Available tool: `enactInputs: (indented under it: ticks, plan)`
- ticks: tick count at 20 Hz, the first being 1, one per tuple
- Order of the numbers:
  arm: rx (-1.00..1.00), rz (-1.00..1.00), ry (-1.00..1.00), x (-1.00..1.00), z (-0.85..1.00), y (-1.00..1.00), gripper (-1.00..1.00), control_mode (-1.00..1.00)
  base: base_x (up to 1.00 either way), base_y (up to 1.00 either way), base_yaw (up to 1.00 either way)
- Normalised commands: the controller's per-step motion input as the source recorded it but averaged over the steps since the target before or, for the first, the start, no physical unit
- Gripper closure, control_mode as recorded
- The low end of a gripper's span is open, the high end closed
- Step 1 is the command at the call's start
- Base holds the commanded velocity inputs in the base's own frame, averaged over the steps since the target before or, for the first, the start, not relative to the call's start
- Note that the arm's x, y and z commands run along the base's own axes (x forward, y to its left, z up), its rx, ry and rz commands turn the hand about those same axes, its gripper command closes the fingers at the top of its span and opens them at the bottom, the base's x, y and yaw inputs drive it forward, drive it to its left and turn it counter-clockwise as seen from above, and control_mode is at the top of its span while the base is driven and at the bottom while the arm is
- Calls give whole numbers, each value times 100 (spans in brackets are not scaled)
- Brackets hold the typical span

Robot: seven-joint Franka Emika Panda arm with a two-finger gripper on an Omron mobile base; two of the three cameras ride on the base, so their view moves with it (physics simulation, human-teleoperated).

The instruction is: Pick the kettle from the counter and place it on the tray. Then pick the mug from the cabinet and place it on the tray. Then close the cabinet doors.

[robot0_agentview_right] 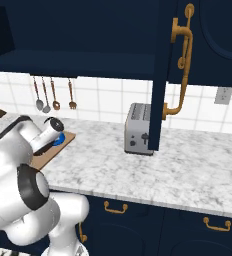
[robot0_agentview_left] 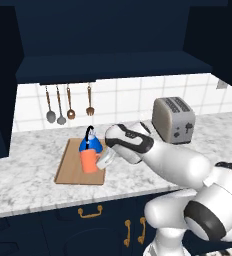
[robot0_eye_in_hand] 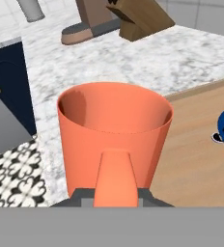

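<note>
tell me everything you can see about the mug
The mug is a small orange-red cylinder, matte, open-topped and empty, with a side handle facing the hand camera. It stands upright over the near part of the wooden tray, right in front of the blue kettle. The gripper is at its handle side.

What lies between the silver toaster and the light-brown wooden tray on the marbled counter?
In the left base view, the robot's white arm crosses that stretch between silver toaster and wooden tray; the counter beneath looks bare.
</note>
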Motion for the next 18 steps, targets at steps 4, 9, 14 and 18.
enactInputs:
  ticks: [4, 9, 14, 18]
  plan:
    - [0, 0, 0, 28, -36, 18, 100, -100, 0, 0, 0]
    - [0, 0, 0, 23, -41, 19, 100, -100, 0, 0, 0]
    - [0, 0, 0, 35, -34, 15, 100, -100, 0, 0, 0]
    - [0, 0, -1, 34, -30, 9, 100, -100, 0, 0, 0]
